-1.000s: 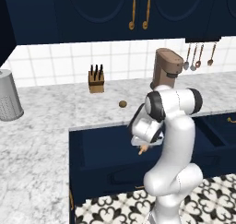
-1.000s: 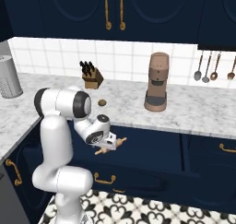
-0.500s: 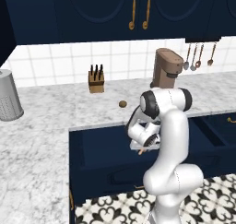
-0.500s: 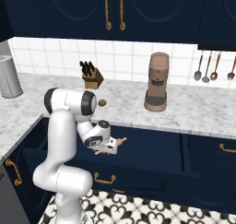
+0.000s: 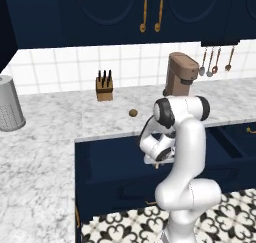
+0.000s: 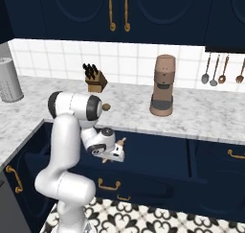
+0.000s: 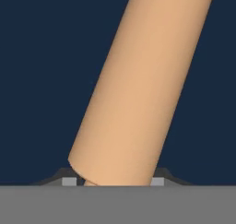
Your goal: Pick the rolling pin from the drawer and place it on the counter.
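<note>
The light tan rolling pin fills the hand view as a slanted cylinder against navy blue, and my gripper is shut on it, a dark fingertip on each side. In the right base view the gripper holds the rolling pin tilted above the open navy drawer, below the level of the marbled counter. From the left base view only a tip of the rolling pin pokes out under the gripper, over the drawer. The counter runs behind and to the left.
A brown coffee machine, a knife block and a small brown ball stand on the counter behind the drawer. A grey canister stands far left. Utensils hang on the tiled wall. Navy drawers with gold handles sit below.
The arm's upper joints have swung a little to the left, and the hand has turned slightly with the rolling pin still gripped over the drawer.
</note>
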You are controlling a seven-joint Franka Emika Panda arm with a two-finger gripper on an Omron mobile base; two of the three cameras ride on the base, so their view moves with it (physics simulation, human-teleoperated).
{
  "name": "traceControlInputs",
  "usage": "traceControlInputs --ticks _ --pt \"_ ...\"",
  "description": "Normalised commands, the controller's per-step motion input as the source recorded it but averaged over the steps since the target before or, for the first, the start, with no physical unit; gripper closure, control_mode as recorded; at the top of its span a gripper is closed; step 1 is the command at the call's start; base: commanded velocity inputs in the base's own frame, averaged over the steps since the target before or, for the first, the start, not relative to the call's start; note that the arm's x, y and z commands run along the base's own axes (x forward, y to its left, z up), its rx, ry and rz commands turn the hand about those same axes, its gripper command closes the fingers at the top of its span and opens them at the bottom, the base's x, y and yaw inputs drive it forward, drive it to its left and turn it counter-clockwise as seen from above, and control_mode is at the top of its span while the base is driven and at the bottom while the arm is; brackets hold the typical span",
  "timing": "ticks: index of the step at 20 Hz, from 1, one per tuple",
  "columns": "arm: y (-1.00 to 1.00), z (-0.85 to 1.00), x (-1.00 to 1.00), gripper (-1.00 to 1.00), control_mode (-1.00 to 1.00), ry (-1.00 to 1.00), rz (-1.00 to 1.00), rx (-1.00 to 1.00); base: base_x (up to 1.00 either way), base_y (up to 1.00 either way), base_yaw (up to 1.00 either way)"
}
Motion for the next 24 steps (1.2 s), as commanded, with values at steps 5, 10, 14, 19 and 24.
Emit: traceControlInputs --ticks 5,10,14,19,24 --pt "0.00 0.57 -0.41 1.00 -1.00 0.05 -0.26 0.01 0.00 0.00 0.00" --pt "0.04 0.98 0.00 1.00 -1.00 0.18 -0.33 0.00 0.00 0.00 0.00" --pt "0.13 1.00 0.06 1.00 -1.00 0.15 -0.40 0.00 0.00 0.00 0.00" --pt "0.09 1.00 0.24 1.00 -1.00 0.21 -0.25 0.00 0.00 0.00 0.00" --pt "0.02 1.00 0.32 1.00 -1.00 0.26 -0.14 0.00 0.00 0.00 0.00"
